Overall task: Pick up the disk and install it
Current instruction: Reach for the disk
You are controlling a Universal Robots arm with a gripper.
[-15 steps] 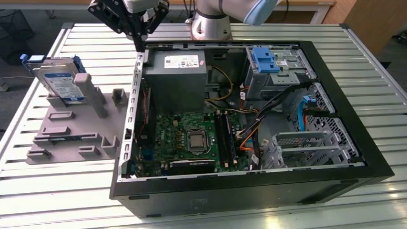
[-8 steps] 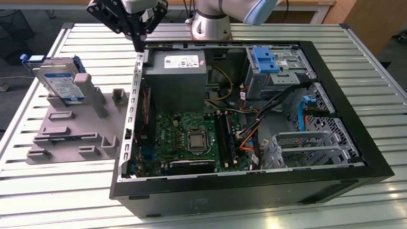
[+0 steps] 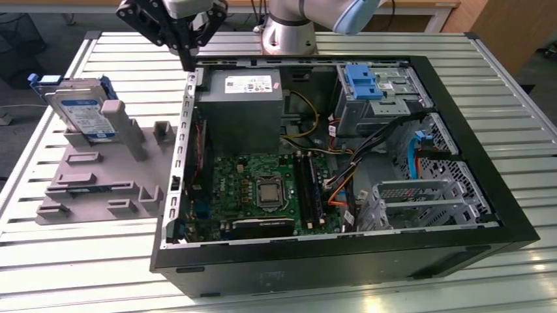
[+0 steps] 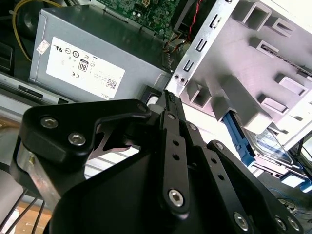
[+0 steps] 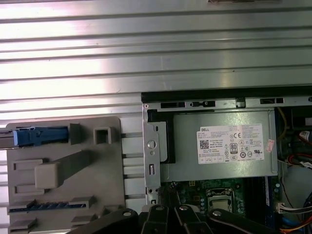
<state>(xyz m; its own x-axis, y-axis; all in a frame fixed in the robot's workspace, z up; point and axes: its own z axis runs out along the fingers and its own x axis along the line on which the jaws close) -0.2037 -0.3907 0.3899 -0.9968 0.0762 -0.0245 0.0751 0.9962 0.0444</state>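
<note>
Where the gripper point(image 3: 186, 62) is seen: above the far corner of the open computer case point(image 3: 348, 264) in the exterior view, over the wall beside the power supply point(image 3: 239, 107).
Jaws: shown pressed together, tip against tip, in the second wrist view.
The disk point(image 3: 77, 107): stood on edge and tilted in a grey fixture point(image 3: 96, 179), outside the case, at the exterior view's left, apart from the gripper.
Disk rails: blue plastic is seen along its sides.
The fixture: laid on the slatted metal table point(image 3: 78, 267), just beside the case.
Case interior: a green motherboard point(image 3: 252, 182) is exposed; an upright blue latch point(image 3: 361, 81) is seen at the far side.
</note>
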